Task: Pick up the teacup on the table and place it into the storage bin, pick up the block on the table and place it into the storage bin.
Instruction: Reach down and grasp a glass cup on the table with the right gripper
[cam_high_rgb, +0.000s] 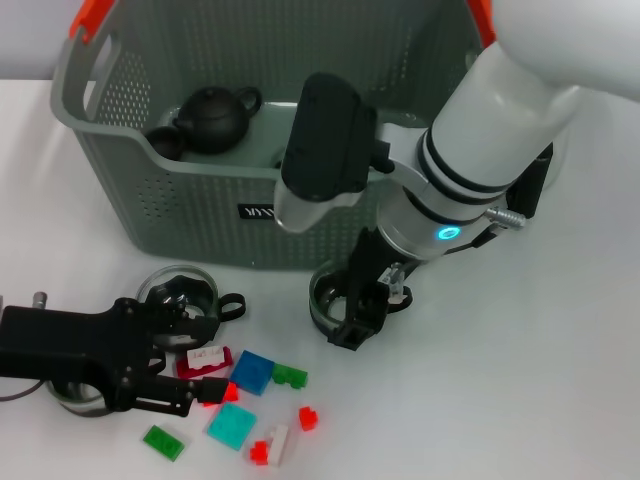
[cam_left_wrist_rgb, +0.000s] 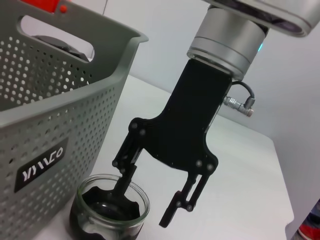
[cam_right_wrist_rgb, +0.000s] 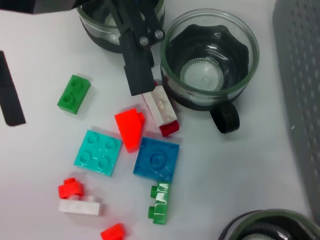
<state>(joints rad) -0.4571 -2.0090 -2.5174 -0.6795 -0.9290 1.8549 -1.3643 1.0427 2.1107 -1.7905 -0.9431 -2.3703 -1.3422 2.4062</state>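
Observation:
The grey-green storage bin (cam_high_rgb: 190, 215) (cam_left_wrist_rgb: 45, 100) stands at the back. A glass teacup (cam_high_rgb: 322, 297) (cam_left_wrist_rgb: 110, 210) with a dark liner sits just in front of it. My right gripper (cam_high_rgb: 362, 315) (cam_left_wrist_rgb: 145, 205) is open and straddles its rim, one finger inside and one outside. A second teacup (cam_high_rgb: 180, 292) (cam_right_wrist_rgb: 210, 65) sits to the left. My left gripper (cam_high_rgb: 205, 368) is open low over the blocks. One of its fingers (cam_right_wrist_rgb: 135, 65) hovers above a white-and-red block (cam_high_rgb: 205, 358) (cam_right_wrist_rgb: 161, 107), beside a red wedge block (cam_right_wrist_rgb: 130, 129).
A black teapot (cam_high_rgb: 215, 118) and a dark cup lie inside the bin. A third glass (cam_high_rgb: 70, 395) sits under the left gripper. Loose blocks lie at the front: blue (cam_high_rgb: 253, 372), teal (cam_high_rgb: 231, 425), green (cam_high_rgb: 163, 440) and small red ones.

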